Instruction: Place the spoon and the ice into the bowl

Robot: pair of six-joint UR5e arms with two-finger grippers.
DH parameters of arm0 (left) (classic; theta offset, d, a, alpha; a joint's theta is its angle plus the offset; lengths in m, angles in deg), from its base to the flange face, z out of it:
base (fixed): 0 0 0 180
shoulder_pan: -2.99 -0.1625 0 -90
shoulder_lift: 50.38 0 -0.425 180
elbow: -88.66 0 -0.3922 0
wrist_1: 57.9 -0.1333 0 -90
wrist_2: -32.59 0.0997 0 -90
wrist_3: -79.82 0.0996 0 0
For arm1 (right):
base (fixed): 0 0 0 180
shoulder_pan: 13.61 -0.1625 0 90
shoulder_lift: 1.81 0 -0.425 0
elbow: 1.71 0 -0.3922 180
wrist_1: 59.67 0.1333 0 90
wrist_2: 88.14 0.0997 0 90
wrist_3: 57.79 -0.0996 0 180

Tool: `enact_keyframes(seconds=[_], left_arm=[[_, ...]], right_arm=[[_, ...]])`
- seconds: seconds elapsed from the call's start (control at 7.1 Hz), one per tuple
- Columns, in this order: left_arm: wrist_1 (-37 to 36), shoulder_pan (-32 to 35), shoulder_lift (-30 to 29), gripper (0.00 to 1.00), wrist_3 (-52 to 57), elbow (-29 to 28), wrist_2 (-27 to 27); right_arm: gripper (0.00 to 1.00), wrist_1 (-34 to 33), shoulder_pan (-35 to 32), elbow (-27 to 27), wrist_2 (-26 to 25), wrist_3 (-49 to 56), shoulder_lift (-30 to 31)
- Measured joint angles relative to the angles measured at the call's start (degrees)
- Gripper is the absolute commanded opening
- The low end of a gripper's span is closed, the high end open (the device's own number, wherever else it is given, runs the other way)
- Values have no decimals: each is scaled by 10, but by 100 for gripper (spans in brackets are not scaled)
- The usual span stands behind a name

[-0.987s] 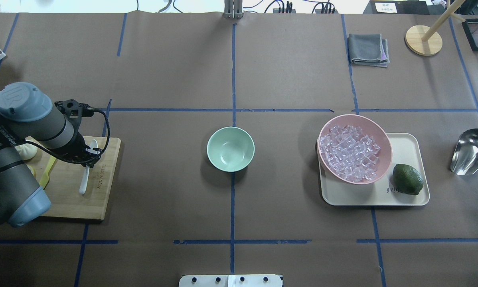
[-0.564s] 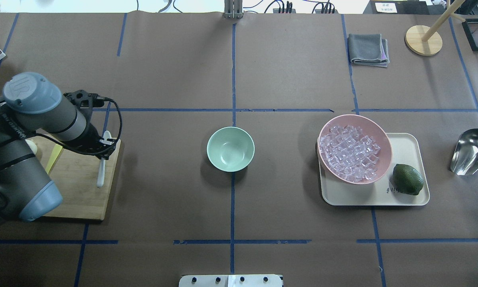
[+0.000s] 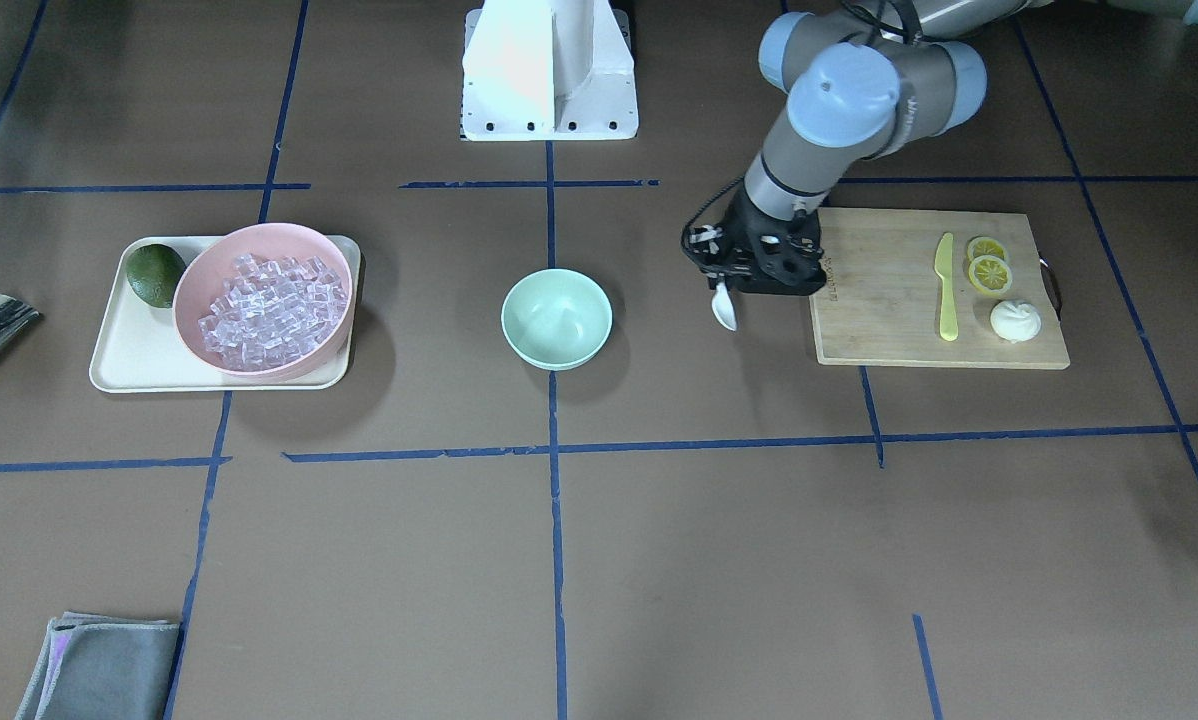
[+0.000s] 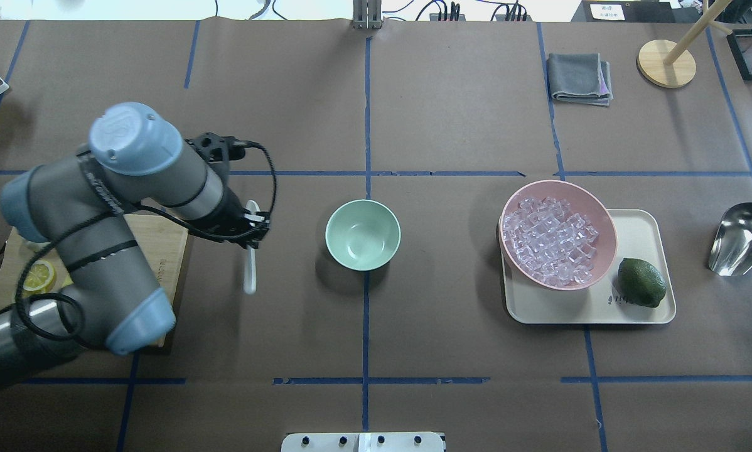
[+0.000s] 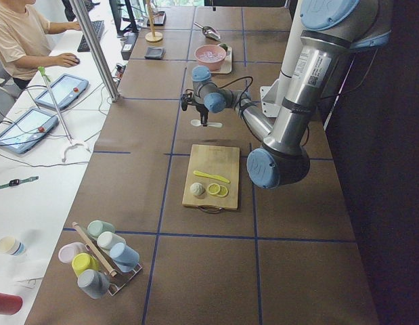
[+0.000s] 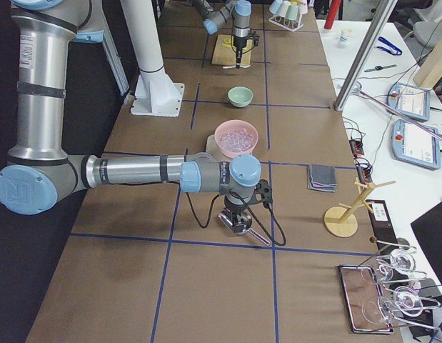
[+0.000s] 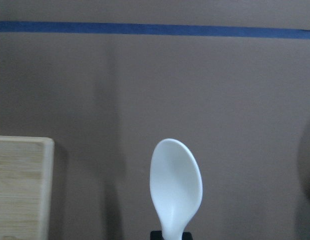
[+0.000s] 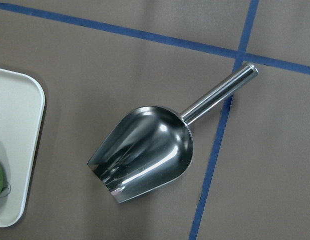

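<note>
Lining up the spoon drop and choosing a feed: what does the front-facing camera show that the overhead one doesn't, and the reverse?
Front-facing only: the yellow-green knife and white bun on the cutting board, which the left arm hides from overhead.
Overhead only: the wooden stand at the table's far right corner.
Both: the left gripper shut on the spoon, short of the empty mint bowl, and the ice piled in the pink bowl.

We see the white spoon [image 4: 249, 276] held off the table, scoop pointing far, left of the empty mint-green bowl [image 4: 363, 235] at centre, and clear ice cubes [image 4: 550, 238] heaped in a pink bowl [image 4: 609, 242] at right.
</note>
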Motion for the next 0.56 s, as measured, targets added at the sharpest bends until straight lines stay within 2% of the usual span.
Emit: enact_keyframes(seconds=[0.28,0.56], left_arm=[[3,-44,-89,0,-60,-47,19],[7,-61,-152,0,-74,-106,52]], right_arm=[[100,0,0,1,0,1,0],[100,0,0,2,0,1,0]])
